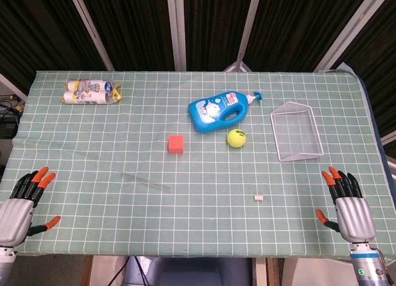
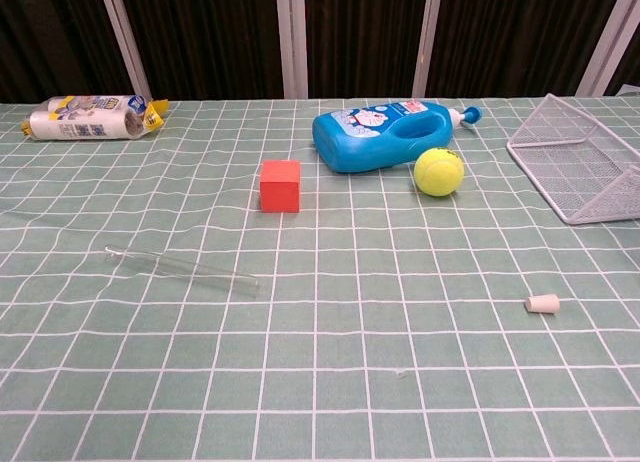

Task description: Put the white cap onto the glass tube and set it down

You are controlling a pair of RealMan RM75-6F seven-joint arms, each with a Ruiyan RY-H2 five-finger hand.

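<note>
The glass tube lies flat on the green checked cloth, left of centre, slanting from upper left to lower right. The small white cap lies on its side on the cloth, front right. My left hand is held above the front left edge of the table, fingers spread, holding nothing. My right hand is held above the front right edge, fingers spread and empty, roughly a hand's length right of the cap. Neither hand shows in the chest view.
A red cube, a blue detergent bottle and a yellow tennis ball sit mid-table. A white wire basket stands at the right, a wrapped packet at the far left.
</note>
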